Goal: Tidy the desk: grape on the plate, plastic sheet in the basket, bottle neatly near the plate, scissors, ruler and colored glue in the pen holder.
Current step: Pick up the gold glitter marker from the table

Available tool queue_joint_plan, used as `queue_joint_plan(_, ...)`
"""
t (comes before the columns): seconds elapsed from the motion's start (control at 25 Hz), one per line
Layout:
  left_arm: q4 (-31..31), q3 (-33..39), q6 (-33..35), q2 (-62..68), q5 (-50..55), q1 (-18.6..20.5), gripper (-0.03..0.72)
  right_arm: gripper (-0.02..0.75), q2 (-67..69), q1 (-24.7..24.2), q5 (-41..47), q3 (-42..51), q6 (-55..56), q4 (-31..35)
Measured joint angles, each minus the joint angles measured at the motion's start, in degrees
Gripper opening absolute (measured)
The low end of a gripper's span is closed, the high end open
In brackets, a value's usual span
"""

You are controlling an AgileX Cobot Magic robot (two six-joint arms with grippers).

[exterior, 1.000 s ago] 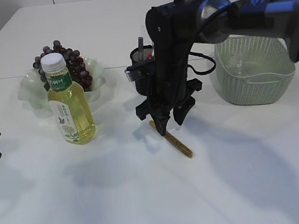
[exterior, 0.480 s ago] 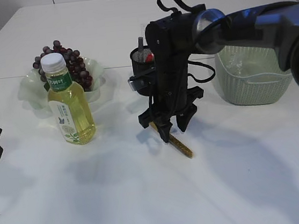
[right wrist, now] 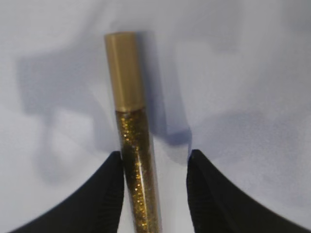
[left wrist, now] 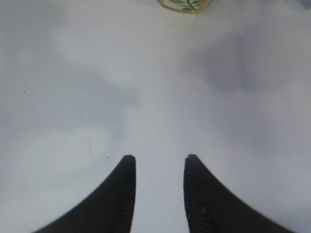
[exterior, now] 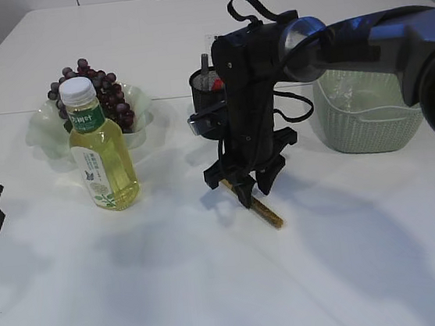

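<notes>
Right gripper [right wrist: 153,167] is down at the white tabletop [exterior: 216,289], black fingers [right wrist: 109,187] straddling the gold glitter glue tube with a gold cap [right wrist: 132,136]; jaws are partly open with a gap on the tube's right side, left finger touching or nearly touching it, not clamped as far as the wrist view shows. Step in hand reads as grasping the glue for the black cylindrical pen holder [exterior: 207,101]. To do it well: centre the tube between the fingers, it sits off toward the left one, then close across the clear glitter body below the cap, keep fingertips just off the table so they don't scrape, lift straight. The tube looks thin and round, so it may roll or pivot if pinched off-centre. In the exterior view the right arm [exterior: 360,33] reaches in from the right, wrist bent so the gripper points steeply down, just near of the pen holder; the glue tube lies slanting toward near-right from under it. Left gripper [left wrist: 158,191] idles at the left edge, jaws part open, holding nothing, over bare table.
</notes>
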Motion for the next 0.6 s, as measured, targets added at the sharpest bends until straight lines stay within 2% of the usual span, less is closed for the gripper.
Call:
queue_joint_plan(0.32, 0.00, 0.00, 0.00, 0.00, -0.09, 0.00, 0.246, 0.213, 0.00, 0.00, 0.00, 0.00, 0.00, 0.01)
queue_joint_plan(0.6, 0.00, 0.00, 0.00, 0.00, -0.22, 0.00, 0.246, 0.157, 0.00, 0.00, -0.04, 0.00, 0.00, 0.08)
